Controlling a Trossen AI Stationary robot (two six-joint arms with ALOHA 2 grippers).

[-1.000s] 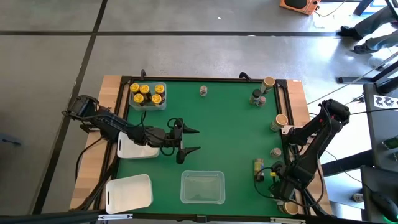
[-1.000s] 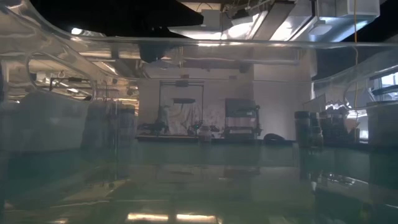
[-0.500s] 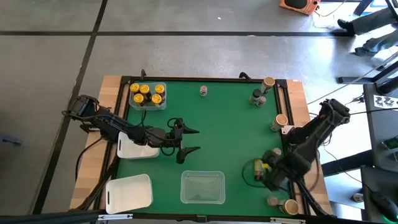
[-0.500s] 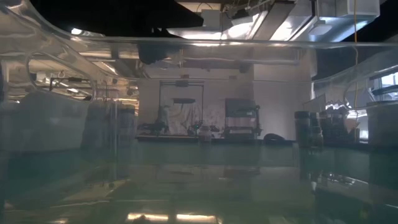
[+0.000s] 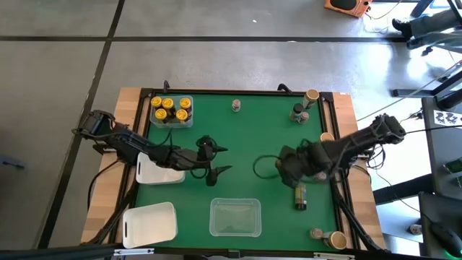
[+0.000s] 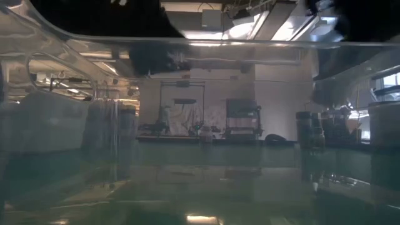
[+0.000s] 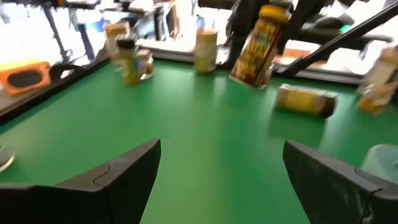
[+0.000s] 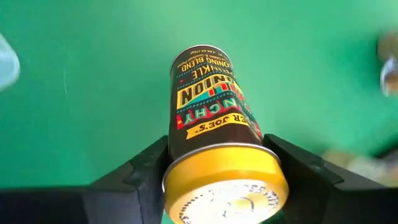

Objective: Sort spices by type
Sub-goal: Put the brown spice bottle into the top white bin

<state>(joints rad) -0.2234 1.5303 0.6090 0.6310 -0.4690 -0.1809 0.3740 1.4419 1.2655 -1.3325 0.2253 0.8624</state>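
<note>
The right gripper (image 5: 289, 165) has swung away from the right edge of the green table top (image 5: 253, 130), where it was a moment ago, and now hangs over the middle, a bit right of centre. Its fingers are closed around a dark spice jar with a yellow lid (image 8: 214, 146), held off the table. So one jar has been picked up and looks to be on its way to the other yellow ones.

Those sit in a small clear plastic tray (image 5: 171, 111) at the far left corner: five yellow-lidded jars together. That is likely where the held jar should go. Another yellow-labelled jar lying on its side (image 5: 300, 196) is left on the table near the right edge.

The left gripper (image 5: 218, 159) waits over the left half of the table, just beside a white plastic tray (image 5: 155, 172). Its fingers are wide apart and hold nothing.

More jars are not sorted yet. A few stand near the far right corner (image 5: 299, 110), one small jar (image 5: 236, 105) stands alone by the far edge, and two more (image 5: 328, 237) are at the near right corner. An empty clear tray (image 5: 234, 217) sits by the near edge, and a white tray (image 5: 149, 223) at the near left corner.

The table stands on a grey floor. Past it is a workshop with racks, and a person's legs (image 5: 427, 23) show far off.
</note>
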